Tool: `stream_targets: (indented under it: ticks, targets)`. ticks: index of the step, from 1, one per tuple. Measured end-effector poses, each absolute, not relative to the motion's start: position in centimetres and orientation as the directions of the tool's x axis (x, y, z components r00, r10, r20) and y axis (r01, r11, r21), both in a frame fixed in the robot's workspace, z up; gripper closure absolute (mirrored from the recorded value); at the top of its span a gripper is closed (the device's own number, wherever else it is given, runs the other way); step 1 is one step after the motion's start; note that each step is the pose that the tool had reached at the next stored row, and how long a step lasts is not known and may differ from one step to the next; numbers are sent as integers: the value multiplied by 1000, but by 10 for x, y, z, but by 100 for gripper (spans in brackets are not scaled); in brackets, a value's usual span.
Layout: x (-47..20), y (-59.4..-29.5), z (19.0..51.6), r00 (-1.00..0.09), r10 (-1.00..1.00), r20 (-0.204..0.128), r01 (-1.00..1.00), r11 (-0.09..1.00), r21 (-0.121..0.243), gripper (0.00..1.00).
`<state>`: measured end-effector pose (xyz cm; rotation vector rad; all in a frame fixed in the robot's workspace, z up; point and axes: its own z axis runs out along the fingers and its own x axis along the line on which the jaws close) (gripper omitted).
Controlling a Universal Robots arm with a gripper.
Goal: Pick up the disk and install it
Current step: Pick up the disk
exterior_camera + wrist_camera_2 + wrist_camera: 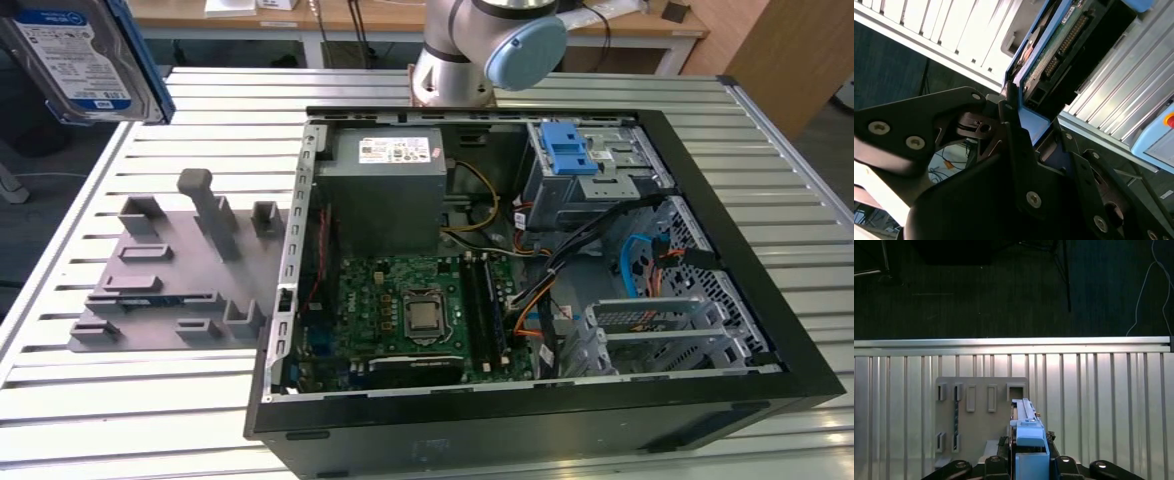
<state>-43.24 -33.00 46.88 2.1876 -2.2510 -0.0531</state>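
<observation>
1. Nearest the onlooker, a black computer case (534, 440) lies on its side, open-topped, on a slatted metal table (134, 400).
2. Inside the case, a green motherboard (400, 300) occupies the near part toward the exterior view's left. A silver drive cage (661, 335) sits near, toward the exterior view's right.
3. A grey fixture plate (160, 290) lies flat on the table just beside the case wall, on the exterior view's left. It carries upright posts and rectangular slots.
4. The disk (74, 55) is raised clear of the table on that same side, outside the case. Its printed label faces the onlooker, and a blue rail runs along one edge.
5. The gripper (1026, 125) is clamped on the disk. In the second wrist view, its black fingers (1009, 107) press against the blue-railed end. In the first wrist view, the disk (1029, 437) shows edge-on above the fixture plate.
6. Farther into the case, a grey power supply (387, 190) with a white sticker sits toward the exterior view's left. A metal cage (614, 170) with a blue latch (567, 150) sits toward the right.
7. Farthest, the arm base (461, 60) stands on the table beyond the case's far wall.
</observation>
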Motion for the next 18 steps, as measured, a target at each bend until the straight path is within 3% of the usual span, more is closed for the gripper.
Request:
stream_targets:
  ticks: [18]
  targets:
    - [-432, -330, 494, -29, -999, -23, -999, 28, 26, 64]
